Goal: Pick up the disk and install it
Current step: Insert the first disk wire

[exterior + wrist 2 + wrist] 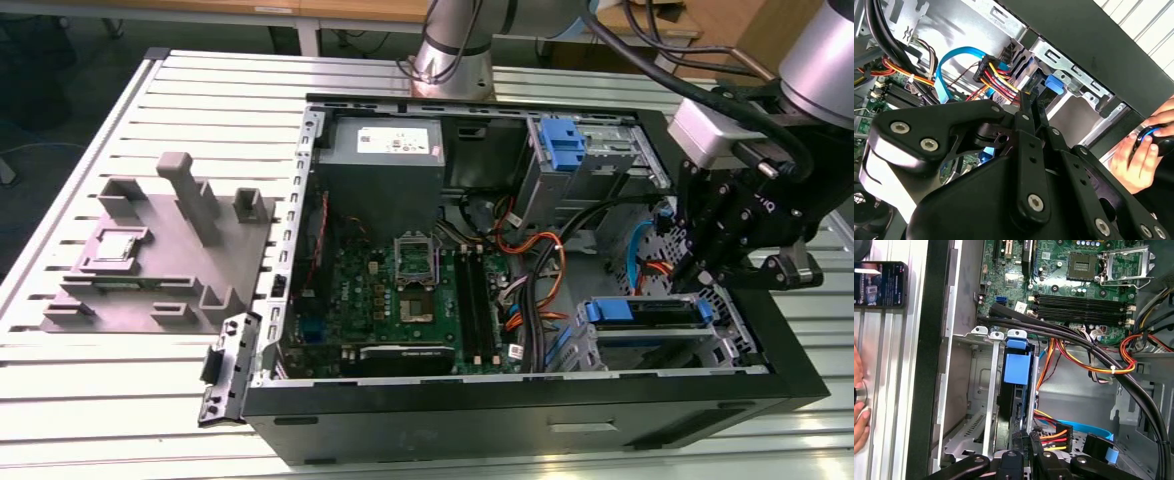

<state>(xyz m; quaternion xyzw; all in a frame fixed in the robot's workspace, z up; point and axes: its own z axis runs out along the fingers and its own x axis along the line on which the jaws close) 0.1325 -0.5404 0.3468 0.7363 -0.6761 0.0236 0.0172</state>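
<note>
The disk sits edge-up in the drive cage at the case's front corner, on the exterior view's right, framed by its blue carrier. In the first wrist view the disk runs down into the cage behind its blue carrier tab. My gripper hangs inside the case just past the cage, by the disk's cabled end. Its black fingers meet at the tips in both wrist views, gripper and gripper, with nothing thick between them. I cannot tell whether the tips touch the disk.
A grey power-supply box and the motherboard lie in the open case. A bare blue bracket sits in the upper bay. Coloured cables and a blue ribbon cable crowd the gripper. A person's hand rests outside the case. A grey fixture stands on the table.
</note>
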